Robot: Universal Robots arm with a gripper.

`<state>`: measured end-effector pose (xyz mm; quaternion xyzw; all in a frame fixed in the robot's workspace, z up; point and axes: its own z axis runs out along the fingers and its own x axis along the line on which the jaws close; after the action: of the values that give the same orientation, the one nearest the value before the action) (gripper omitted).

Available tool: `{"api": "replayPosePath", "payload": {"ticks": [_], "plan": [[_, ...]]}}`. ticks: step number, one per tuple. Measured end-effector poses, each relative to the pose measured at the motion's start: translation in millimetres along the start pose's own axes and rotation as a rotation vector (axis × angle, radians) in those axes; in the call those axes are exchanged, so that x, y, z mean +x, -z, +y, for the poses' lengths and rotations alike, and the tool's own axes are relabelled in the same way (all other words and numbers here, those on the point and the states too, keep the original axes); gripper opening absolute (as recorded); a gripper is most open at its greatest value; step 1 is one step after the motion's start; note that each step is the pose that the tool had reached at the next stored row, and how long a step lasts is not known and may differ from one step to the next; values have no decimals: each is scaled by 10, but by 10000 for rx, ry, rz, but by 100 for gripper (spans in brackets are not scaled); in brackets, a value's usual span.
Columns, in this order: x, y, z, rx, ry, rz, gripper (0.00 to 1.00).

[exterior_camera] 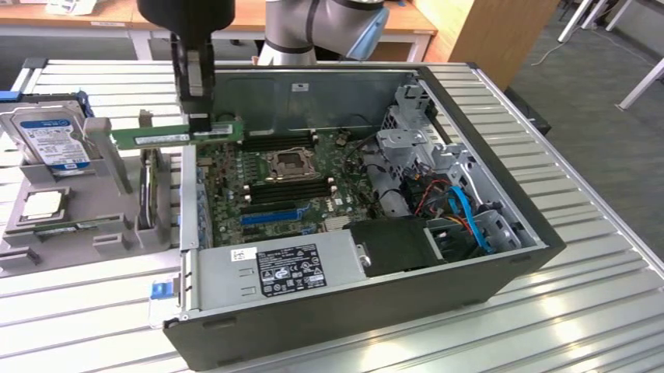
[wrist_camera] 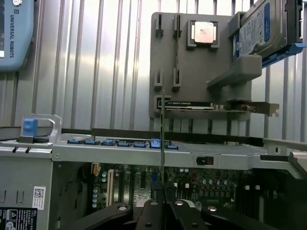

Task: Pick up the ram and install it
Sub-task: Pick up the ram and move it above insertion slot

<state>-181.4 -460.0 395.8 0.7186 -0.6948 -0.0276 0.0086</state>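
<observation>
The ram [exterior_camera: 155,137], a long green stick with a white sticker, hangs level in the air over the edge of the open computer case [exterior_camera: 498,264] on the exterior view's left. My gripper [exterior_camera: 197,124] comes straight down from above and is shut on the ram near its middle. In the wrist view the ram [wrist_camera: 162,139] appears edge-on as a thin line rising from between my black fingers [wrist_camera: 149,213], with the gripper [wrist_camera: 163,208] closed around it. Below lies the motherboard [exterior_camera: 275,183] with its black memory slots [exterior_camera: 280,142] beside the processor socket [exterior_camera: 288,163].
A grey parts holder [exterior_camera: 62,233] on the exterior view's left carries a hard drive [exterior_camera: 50,140], a square silver processor chip [exterior_camera: 42,203] and an upright expansion card [exterior_camera: 151,186]. The case also holds a power supply [exterior_camera: 280,268], drive cages and cables [exterior_camera: 467,217]. Everything rests on a slatted metal table [exterior_camera: 602,311].
</observation>
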Motion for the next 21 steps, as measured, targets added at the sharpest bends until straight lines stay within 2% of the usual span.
{"api": "replayPosePath", "payload": {"ticks": [21], "plan": [[34, 26, -498, -23, 2, 0, 11]]}}
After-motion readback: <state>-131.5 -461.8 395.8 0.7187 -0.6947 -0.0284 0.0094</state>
